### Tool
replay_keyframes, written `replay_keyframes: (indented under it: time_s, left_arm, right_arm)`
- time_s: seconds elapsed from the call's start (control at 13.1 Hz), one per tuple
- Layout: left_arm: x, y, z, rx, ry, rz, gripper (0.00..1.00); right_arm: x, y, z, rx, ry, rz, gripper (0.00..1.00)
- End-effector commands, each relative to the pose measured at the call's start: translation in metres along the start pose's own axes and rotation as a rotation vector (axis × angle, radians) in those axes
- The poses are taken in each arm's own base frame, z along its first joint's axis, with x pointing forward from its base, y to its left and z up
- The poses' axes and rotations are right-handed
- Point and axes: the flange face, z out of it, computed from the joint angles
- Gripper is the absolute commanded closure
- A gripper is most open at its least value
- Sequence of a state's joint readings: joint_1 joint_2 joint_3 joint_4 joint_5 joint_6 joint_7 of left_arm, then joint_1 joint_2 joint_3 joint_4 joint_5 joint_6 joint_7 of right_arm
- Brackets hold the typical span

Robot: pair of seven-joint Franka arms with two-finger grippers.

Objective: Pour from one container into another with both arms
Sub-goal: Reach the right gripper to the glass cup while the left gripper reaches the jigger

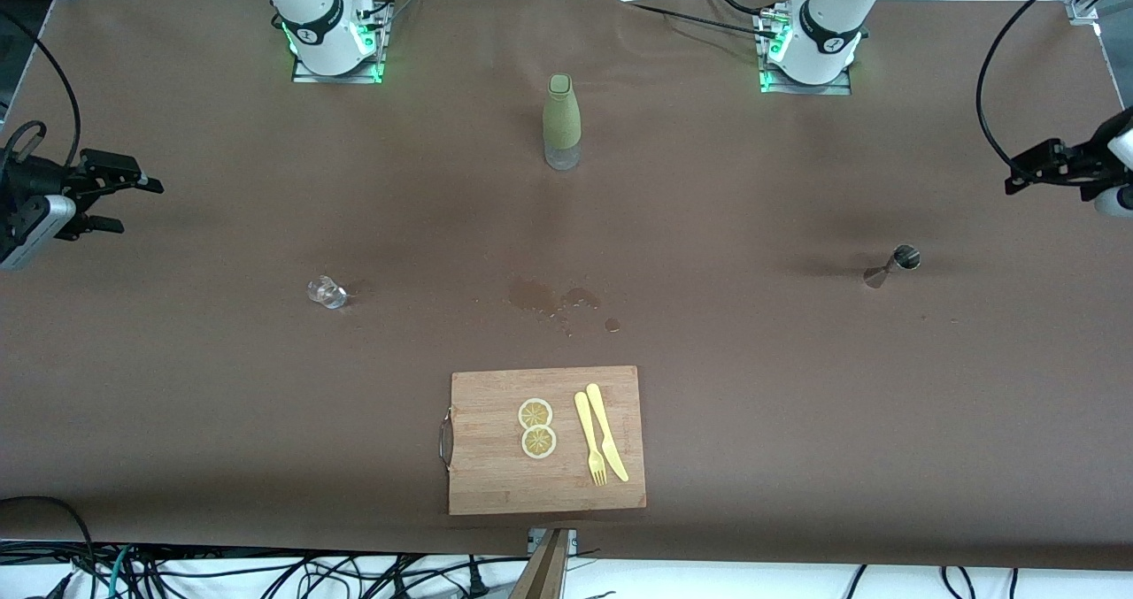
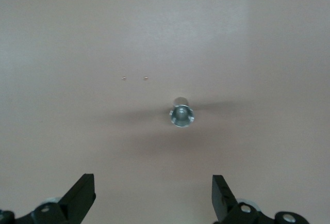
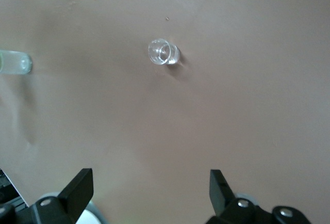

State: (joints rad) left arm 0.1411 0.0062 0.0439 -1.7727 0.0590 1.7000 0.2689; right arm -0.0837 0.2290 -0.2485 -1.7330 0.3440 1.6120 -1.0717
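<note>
A small clear glass (image 1: 327,292) stands on the brown table toward the right arm's end; the right wrist view looks down on this glass (image 3: 163,52). A metal jigger (image 1: 894,264) stands toward the left arm's end, and the left wrist view has the jigger (image 2: 181,114) below it. My right gripper (image 1: 137,205) hangs open over the right arm's end of the table, its fingers (image 3: 77,188) wide apart with nothing between them. My left gripper (image 1: 1018,174) hangs open over the left arm's end, its fingers (image 2: 223,195) also bare.
A green bottle (image 1: 561,121) with a clear base stands mid-table between the arm bases. Wet stains (image 1: 553,298) mark the cloth near the middle. Closest to the front camera lies a wooden cutting board (image 1: 487,475) with two lemon slices (image 1: 536,427), a yellow fork (image 1: 589,440) and knife (image 1: 607,431).
</note>
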Motion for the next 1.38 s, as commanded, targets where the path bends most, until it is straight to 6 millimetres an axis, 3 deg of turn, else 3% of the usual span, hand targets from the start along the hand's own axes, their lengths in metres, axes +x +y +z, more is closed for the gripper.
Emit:
replay_keyframes:
  time_s: [0.0, 0.23, 0.53, 0.84, 1.15, 1.3]
  left_arm:
    - [0.006, -0.032, 0.021, 0.024, 0.005, 0.078, 0.00]
    - [0.015, -0.070, 0.061, -0.002, 0.042, 0.199, 0.00]
    - [0.010, -0.105, 0.113, -0.081, 0.084, 0.318, 0.00]
    - [0.009, -0.136, 0.167, -0.193, 0.150, 0.515, 0.00]
    - [0.011, -0.157, 0.231, -0.283, 0.257, 0.684, 0.00]
    - [0.002, -0.165, 0.258, -0.322, 0.264, 0.707, 0.00]
  right_arm:
    - [-0.009, 0.041, 0.022, 0.069, 0.115, -0.189, 0.00]
    - [-0.019, 0.083, 0.077, 0.157, 0.268, -0.412, 0.00]
    - [-0.010, 0.115, 0.162, 0.203, 0.474, -0.714, 0.00]
    - [0.008, 0.119, 0.235, 0.256, 0.619, -0.845, 0.00]
    - [0.023, 0.111, 0.276, 0.299, 0.666, -0.904, 0.00]
    - [0.034, 0.118, 0.292, 0.290, 0.714, -0.936, 0.00]
